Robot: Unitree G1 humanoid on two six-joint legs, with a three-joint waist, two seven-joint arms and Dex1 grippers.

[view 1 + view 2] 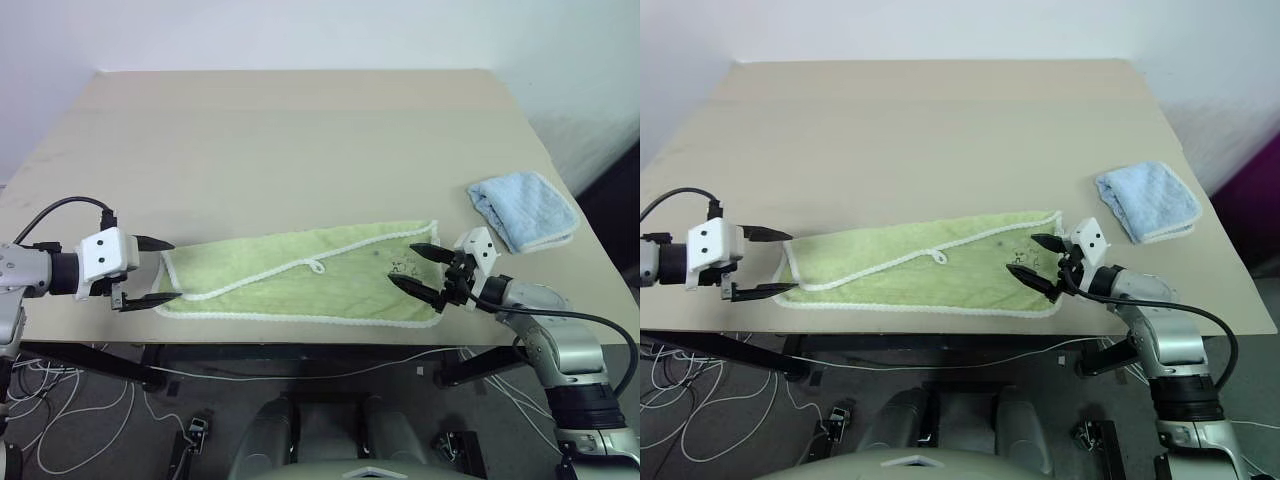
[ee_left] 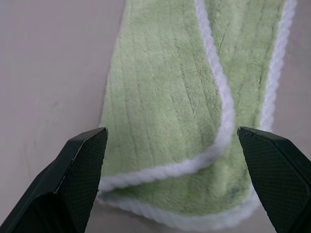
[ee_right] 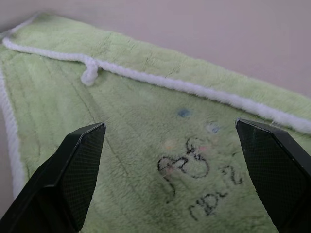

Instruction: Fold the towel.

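The light green towel (image 1: 300, 280) lies folded lengthwise into a long strip near the table's front edge, its white corded edging running along the top layer with a small white loop (image 1: 317, 266) at the middle. A dark embroidered mark (image 3: 194, 165) sits at its right end. My left gripper (image 1: 155, 271) hovers open at the towel's left end, its fingers spread to either side of that end. My right gripper (image 1: 420, 268) is open over the right end, above the mark. Neither gripper holds cloth.
A smaller light blue towel (image 1: 525, 208) lies folded at the table's right side. The beige table (image 1: 300, 140) stretches bare behind the green towel. Cables lie on the floor below the front edge.
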